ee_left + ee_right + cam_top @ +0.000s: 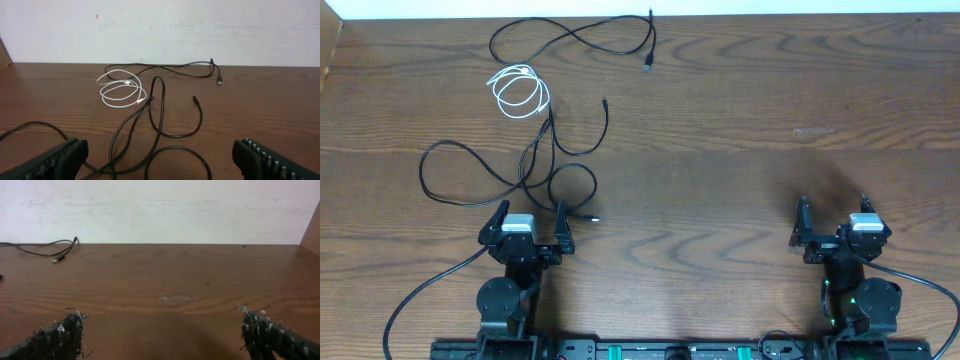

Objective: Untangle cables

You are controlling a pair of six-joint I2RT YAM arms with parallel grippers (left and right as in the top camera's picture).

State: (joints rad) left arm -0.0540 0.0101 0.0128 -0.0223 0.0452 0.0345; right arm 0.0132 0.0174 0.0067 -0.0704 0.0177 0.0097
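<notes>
We see a dark brown wooden bench (720,130) (260,110) (175,275) with every cord gathered on its left half. Farthest back lies a long thin black cable (651,45) (170,66), spread in open curves along the rear edge below a pale wall (200,30), with its small plug (647,66) (219,80) turned towards the arms. The right wrist view catches only that plug end (59,259) near its left border. In front of it and to the left sits a short thin white cable (520,92) (120,92), wound into a loose coil of a few turns. The coil's near side meets a knot of black cords (538,148) (162,110) that runs from there towards the left arm. These strands cross one another several times. One throws a wide loop out to the left, another ends in a free tip on the right, and a third curls into a round loop just ahead of the left gripper (532,210) (160,160). We cannot tell how many separate cords make up this knot. The left gripper is raised well above the bench at the near edge, its jaws spread wide with nothing clamped between them. In the left wrist view its ribbed black fingers (55,160) frame the nearest loops. The right gripper (833,203) (162,337) stands over bare wood, well apart from every cord. Its jaws are equally wide apart and hold nothing, and its dark, rough-looking fingertips (55,340) show at the lower corners of the right wrist view.
</notes>
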